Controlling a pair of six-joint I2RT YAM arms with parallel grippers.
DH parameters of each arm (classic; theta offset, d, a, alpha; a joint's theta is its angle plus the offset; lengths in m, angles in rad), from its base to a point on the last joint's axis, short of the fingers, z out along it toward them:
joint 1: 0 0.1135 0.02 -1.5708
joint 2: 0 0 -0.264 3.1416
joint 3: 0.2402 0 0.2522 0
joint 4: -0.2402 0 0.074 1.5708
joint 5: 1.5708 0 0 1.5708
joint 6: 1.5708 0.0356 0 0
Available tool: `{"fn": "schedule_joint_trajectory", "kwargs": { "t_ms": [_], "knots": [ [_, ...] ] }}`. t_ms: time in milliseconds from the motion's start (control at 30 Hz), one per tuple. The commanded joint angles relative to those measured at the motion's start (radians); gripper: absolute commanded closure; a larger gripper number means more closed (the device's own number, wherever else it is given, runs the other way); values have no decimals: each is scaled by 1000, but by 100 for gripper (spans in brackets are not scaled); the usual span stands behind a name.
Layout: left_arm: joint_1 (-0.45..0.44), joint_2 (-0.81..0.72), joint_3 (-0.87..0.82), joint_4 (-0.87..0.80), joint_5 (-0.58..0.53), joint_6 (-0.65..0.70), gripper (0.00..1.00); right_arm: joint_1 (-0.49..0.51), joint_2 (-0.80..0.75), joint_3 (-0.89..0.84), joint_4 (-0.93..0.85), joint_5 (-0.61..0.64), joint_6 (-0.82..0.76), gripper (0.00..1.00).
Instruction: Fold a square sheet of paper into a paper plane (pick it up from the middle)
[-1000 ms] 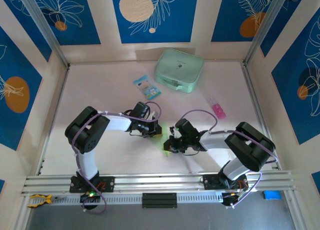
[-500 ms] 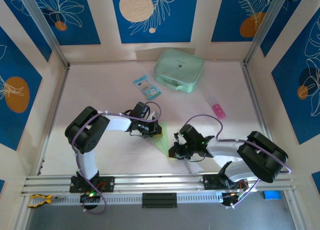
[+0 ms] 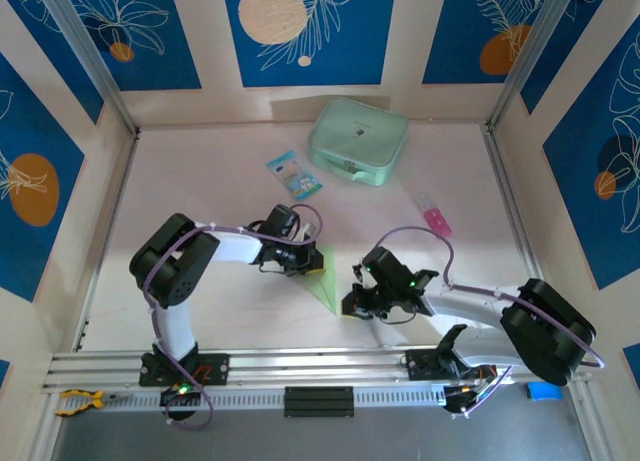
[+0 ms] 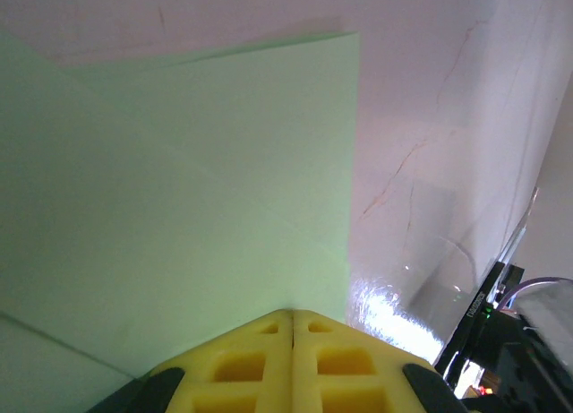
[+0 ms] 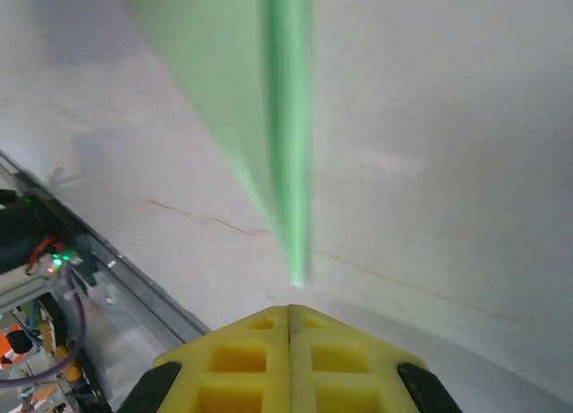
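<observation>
The square sheet of paper, pale green, lies on the table between the arms, folded into a wedge whose point faces the near edge. My left gripper is shut, and its yellow fingertips press down on the wedge's wide end; in the left wrist view the paper spreads out ahead of the left gripper, with creases showing. My right gripper is shut and holds nothing. In the right wrist view the paper narrows to a tip just ahead of the right gripper, a small gap apart.
A mint-green zip case sits at the back, a blue-and-white packet to its left and a small pink item to the right. An aluminium rail runs along the near edge, close behind the right gripper.
The right gripper has slid toward the near edge along the paper, now just past its tip. Its elbow swung out to the right. The left arm has stayed put.
</observation>
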Motion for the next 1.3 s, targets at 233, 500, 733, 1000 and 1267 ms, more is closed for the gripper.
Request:
{"fn": "schedule_joint_trajectory", "kwargs": {
  "t_ms": [233,500,733,1000,1267],
  "knots": [
    [14,28,-38,-54,-68,-7,100,-65,239,196,115,7,-8,94],
    [15,25,-38,-60,-75,-5,100,-60,358,248,220,-43,43,94],
    [14,22,-38,-58,-70,-1,100,-49,439,255,152,20,47,95],
    [14,19,-42,-59,-73,-2,100,-30,468,136,206,20,87,96],
    [16,22,-40,-62,-76,-3,100,-22,305,150,137,44,31,95]
  ]
}}
